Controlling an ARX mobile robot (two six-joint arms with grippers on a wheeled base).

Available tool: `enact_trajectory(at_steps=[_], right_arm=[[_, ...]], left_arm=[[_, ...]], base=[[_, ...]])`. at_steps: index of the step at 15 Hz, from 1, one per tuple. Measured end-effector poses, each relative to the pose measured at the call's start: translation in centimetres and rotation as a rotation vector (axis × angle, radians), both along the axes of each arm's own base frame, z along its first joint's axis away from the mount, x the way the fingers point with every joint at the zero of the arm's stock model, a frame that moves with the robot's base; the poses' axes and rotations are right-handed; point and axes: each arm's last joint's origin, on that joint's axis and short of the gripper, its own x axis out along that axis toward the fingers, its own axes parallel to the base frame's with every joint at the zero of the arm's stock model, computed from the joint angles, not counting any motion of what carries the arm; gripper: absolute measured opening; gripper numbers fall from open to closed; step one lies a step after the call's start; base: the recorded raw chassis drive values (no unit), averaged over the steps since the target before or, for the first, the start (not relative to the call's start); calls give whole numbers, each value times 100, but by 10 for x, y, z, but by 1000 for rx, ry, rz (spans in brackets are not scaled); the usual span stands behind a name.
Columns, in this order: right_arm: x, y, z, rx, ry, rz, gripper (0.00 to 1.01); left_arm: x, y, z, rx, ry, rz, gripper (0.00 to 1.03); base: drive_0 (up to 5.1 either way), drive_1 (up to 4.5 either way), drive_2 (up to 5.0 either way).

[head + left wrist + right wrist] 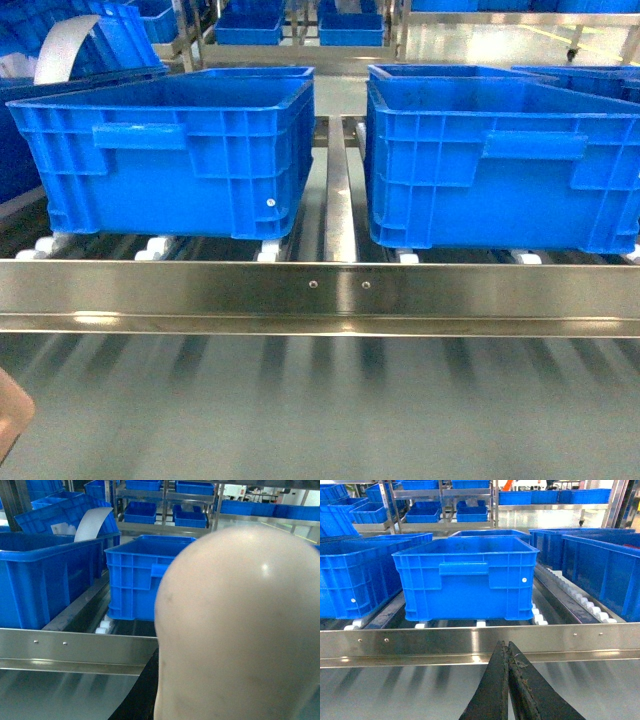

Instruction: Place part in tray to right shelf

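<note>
The right gripper (508, 680) has its jaws pressed together on nothing, hovering just short of the shelf's steel front rail (470, 642). The left arm's jaws are hidden behind the cream tray (240, 630), which covers about the right half of its wrist view, so I cannot tell how they stand. In the head view only a corner of the tray shows, below the rail at far left. The blue part is nowhere visible. Being a plastic scoop, the tray should be light, stiff and smooth-walled; its handle looks the surest hold.

Bright overhead light glares off the right shelf (320, 290) rail, foreground streaky-blurred, tray (240, 630) close-up soft with a hotspot.
</note>
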Motion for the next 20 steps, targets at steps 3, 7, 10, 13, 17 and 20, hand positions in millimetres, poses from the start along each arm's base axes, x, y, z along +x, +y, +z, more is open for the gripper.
enact_trajectory(at_steps=[3, 7, 10, 13, 17, 20], right_arm=[[0, 0, 0, 0, 0, 0, 2], [0, 0, 0, 0, 0, 0, 2], [0, 0, 0, 0, -1, 0, 2], [0, 0, 0, 0, 0, 0, 2], [0, 0, 0, 0, 0, 0, 15], [0, 0, 0, 0, 0, 0, 51]], left_arm=[[-3, 0, 0, 0, 2, 0, 15], [-14, 0, -6, -1, 39, 1, 15], [-15, 0, -5, 0, 24, 2, 15], [-15, 0, -4, 0, 11, -1, 15], [-15, 0, -4, 0, 12, 0, 15], [-15, 0, -4, 0, 12, 0, 15]], base=[[0, 0, 0], [0, 0, 0], [0, 0, 0], [0, 0, 0], [0, 0, 0], [0, 0, 0]])
